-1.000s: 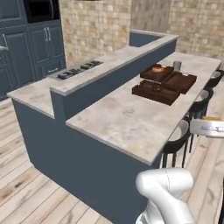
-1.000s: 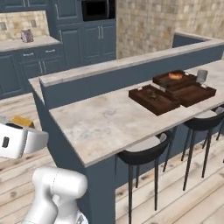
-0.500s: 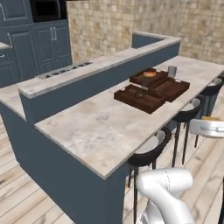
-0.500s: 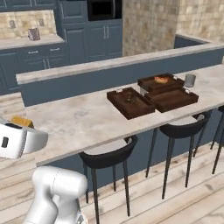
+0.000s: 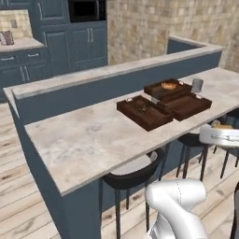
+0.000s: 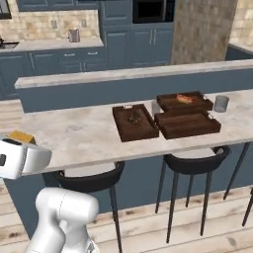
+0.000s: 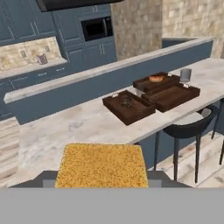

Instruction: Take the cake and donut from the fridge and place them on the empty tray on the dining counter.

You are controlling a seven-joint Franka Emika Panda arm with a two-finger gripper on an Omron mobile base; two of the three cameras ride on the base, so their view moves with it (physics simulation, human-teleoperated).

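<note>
The cake is a yellow-tan square block low in the hand view, and my gripper is shut on it. From the base cameras the cake sits on the white hand, short of the near edge of the dining counter. Three dark wooden trays lie on the counter. The empty tray is the near right one. The donut and the fridge are out of view.
A tray with a dark crumbly item lies left of the empty one, and a tray with a sausage bun behind it. A grey cup stands at the right. Black stools line the near side; a raised ledge runs along the back.
The whole scene has shifted as the base drove: the dining counter and trays now face me more squarely and closer. The cake stays in the shut gripper.
</note>
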